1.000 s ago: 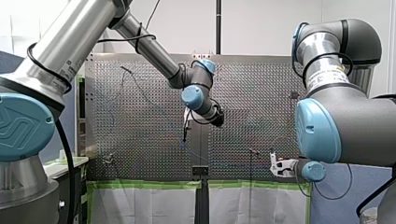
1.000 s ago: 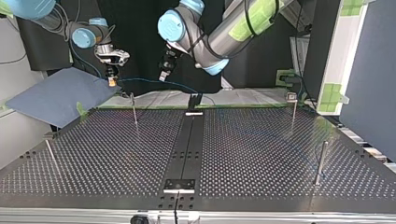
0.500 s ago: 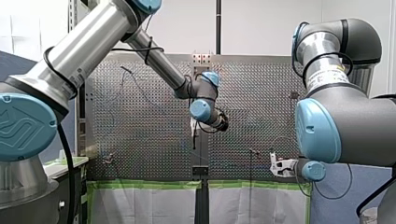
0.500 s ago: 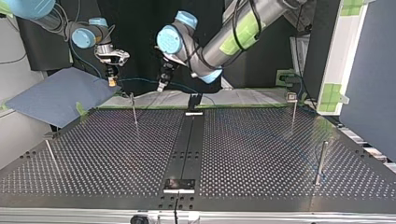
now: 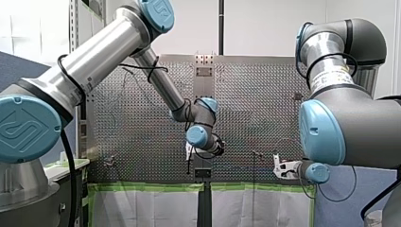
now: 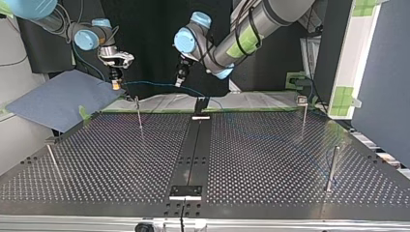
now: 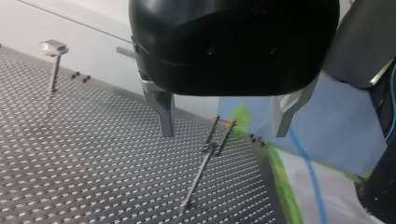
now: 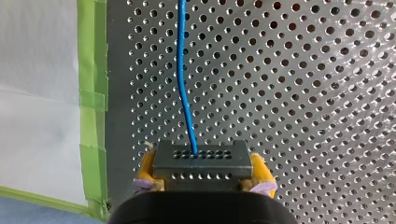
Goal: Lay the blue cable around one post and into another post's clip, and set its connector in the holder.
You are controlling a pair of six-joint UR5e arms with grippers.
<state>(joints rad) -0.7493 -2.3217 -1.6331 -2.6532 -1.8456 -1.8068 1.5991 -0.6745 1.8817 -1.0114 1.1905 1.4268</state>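
Observation:
My right gripper (image 8: 201, 175) is shut on the dark grey connector (image 8: 200, 163), held between its yellow pads (image 8: 145, 164). The blue cable (image 8: 183, 74) runs straight ahead from it over the perforated plate. In the top view the cable (image 6: 154, 84) stretches from my right gripper (image 6: 115, 83) towards the black holder (image 6: 201, 104) at the table's far edge. My left gripper (image 6: 180, 79) hangs open just above that stretch of cable, holding nothing. Between its metal fingers (image 7: 163, 109), the left wrist view shows a thin post with a clip (image 7: 218, 135) standing ahead.
Thin posts stand on the plate (image 6: 138, 112) (image 6: 303, 110) (image 6: 331, 166) (image 6: 52, 159). A second black holder (image 6: 185, 191) sits at the near middle of the top view. Green tape (image 8: 91, 93) lines the plate's edge, with a blue sheet (image 6: 58, 99) beyond.
My left arm has swung its open gripper down the front view, towards the holder at the table's edge. My right gripper has stayed put with the connector.

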